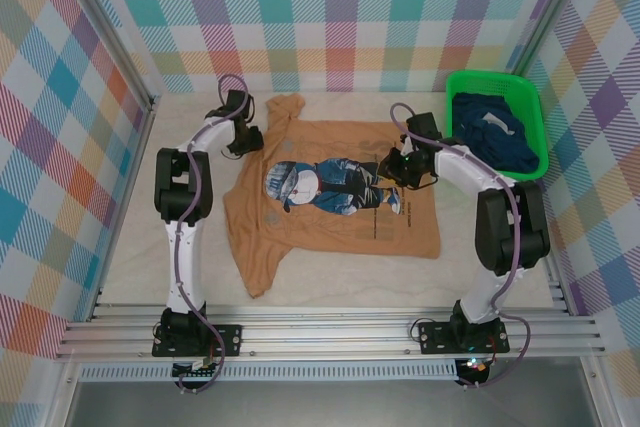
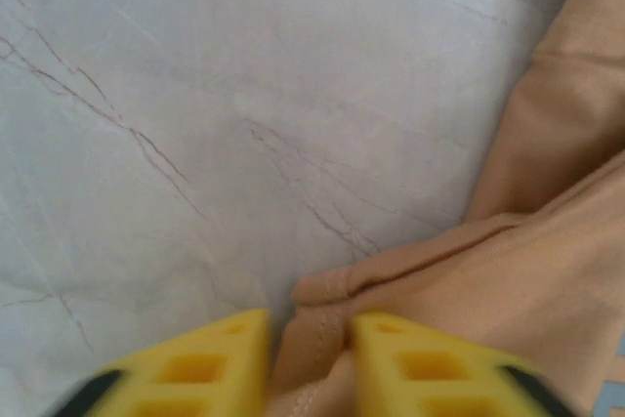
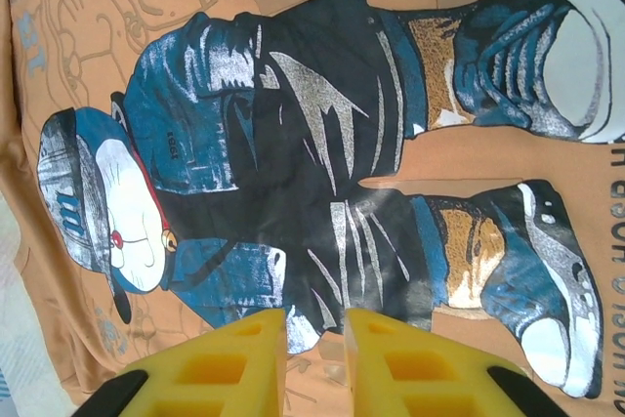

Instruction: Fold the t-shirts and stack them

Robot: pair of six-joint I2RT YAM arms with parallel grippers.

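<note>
Top external view: tan-orange t-shirt [image 1: 330,237] is spread flat on the worktop [image 1: 330,282], with no fold made and nothing stacked. Left fingers [image 2: 210,368] are narrow, closing on the shirt's edge between them. Right fingers [image 3: 410,368] are narrow too, held well above the cartoon print [image 3: 293,163], but I can't tell if they've got cloth. Navy t-shirts [image 1: 495,137] are bundled in the green basket [image 1: 495,75] out past the right fingers, so I'd say nearly everything's left.

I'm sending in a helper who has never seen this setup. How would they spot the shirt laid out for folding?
Find the pale table inside the checked walls; the shirt lies spread in its middle. It is tan-orange with a blue-and-white cartoon figure printed on it, while the other shirts are dark blue and heaped in the green basket at the far right.
</note>
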